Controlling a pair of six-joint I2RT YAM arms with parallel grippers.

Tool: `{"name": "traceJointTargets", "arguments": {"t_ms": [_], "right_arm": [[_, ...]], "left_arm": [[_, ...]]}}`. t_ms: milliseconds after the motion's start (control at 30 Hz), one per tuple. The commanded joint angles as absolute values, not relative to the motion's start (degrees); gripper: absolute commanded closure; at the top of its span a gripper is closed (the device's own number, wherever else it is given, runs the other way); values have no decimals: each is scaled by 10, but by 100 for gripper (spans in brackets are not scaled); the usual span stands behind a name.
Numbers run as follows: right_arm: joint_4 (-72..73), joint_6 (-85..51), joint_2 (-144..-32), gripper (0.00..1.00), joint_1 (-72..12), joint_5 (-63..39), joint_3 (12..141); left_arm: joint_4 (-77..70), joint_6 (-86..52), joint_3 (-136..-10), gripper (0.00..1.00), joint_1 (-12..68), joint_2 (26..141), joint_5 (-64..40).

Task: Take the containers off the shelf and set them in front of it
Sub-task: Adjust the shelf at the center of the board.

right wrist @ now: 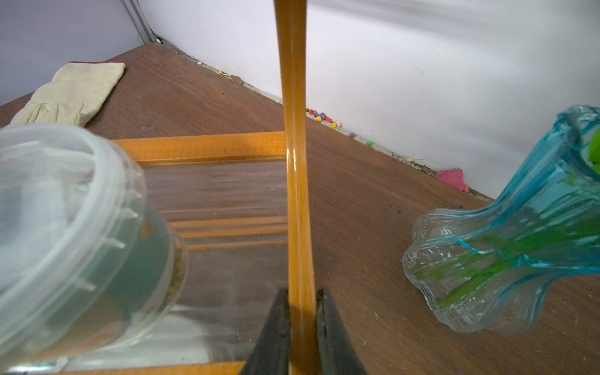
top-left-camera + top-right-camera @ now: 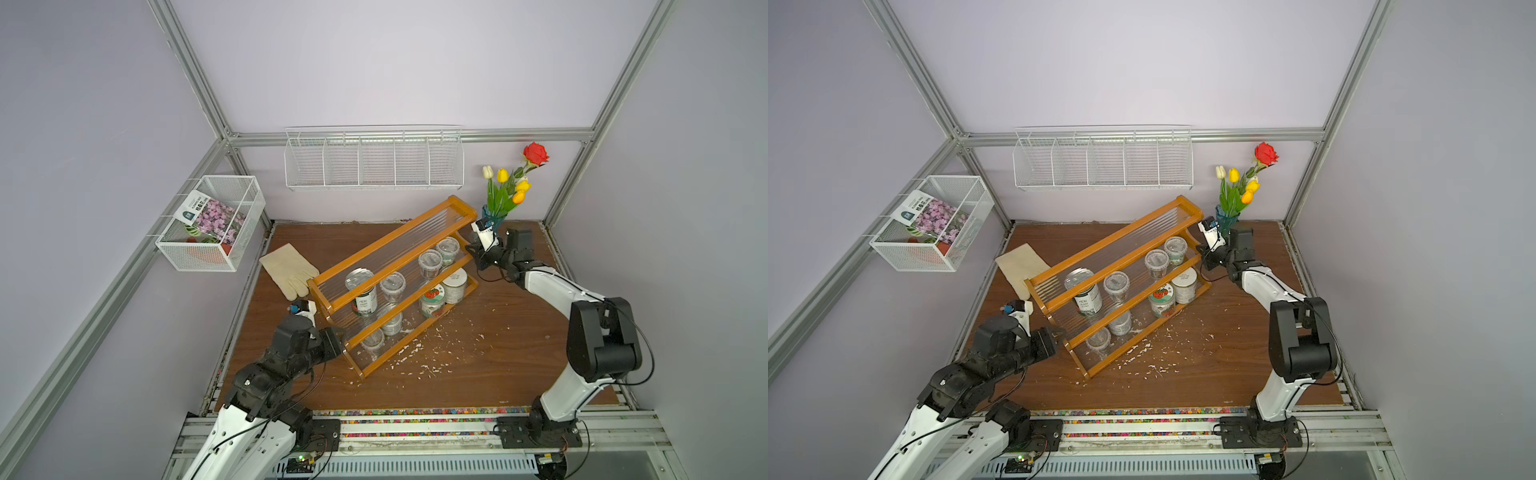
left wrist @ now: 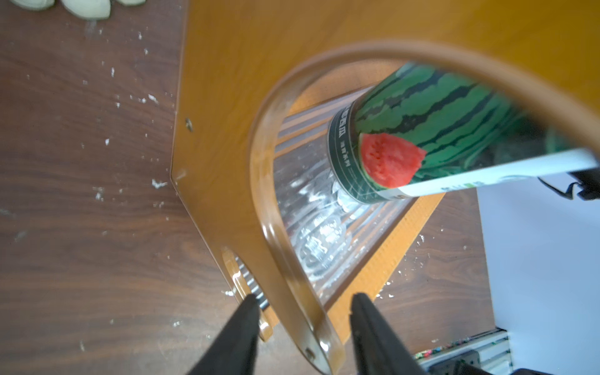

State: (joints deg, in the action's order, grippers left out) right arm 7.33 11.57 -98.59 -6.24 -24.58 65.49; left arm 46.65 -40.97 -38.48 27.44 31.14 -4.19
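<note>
Orange-brown wood fills both wrist views: the shelf (image 2: 399, 253) stands askew on the counter (image 2: 478, 374), with all eight containers (image 2: 432, 300) on its tiers. Your right pincer (image 1: 302, 292) is clamped on the thin edge of the end panel nearest the blue vase (image 1: 519, 246), and a clear tub (image 1: 65, 227) sits on the tier just beside it. Your left pincer (image 3: 304, 297) straddles the curved rim of the opposite end panel, jaws apart, with a gap on each side of the wood. The watermelon tin (image 3: 422, 130) stands on the tier beyond, well past the fingertips. A cream glove (image 2: 289, 268) lies just beside that end.
</note>
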Motion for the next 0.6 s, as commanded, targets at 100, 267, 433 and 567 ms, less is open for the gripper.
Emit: {"name": "traceJointTargets", "arguments": {"t_ms": [100,267,433,567], "right_arm": [[96,67,-954,100,-42,-154,637],[97,67,-948,100,-42,-154,630],[101,62,-940,100,-42,-157,619],[97,62,-922,100,-42,-159,607]], "left_arm": [[409,-430,-355,70,278,333,-18],[415,-432,-349,79,278,343,-2],[376,-436,-329,83,278,343,16],[337,-429,-312,84,278,357,22]]}}
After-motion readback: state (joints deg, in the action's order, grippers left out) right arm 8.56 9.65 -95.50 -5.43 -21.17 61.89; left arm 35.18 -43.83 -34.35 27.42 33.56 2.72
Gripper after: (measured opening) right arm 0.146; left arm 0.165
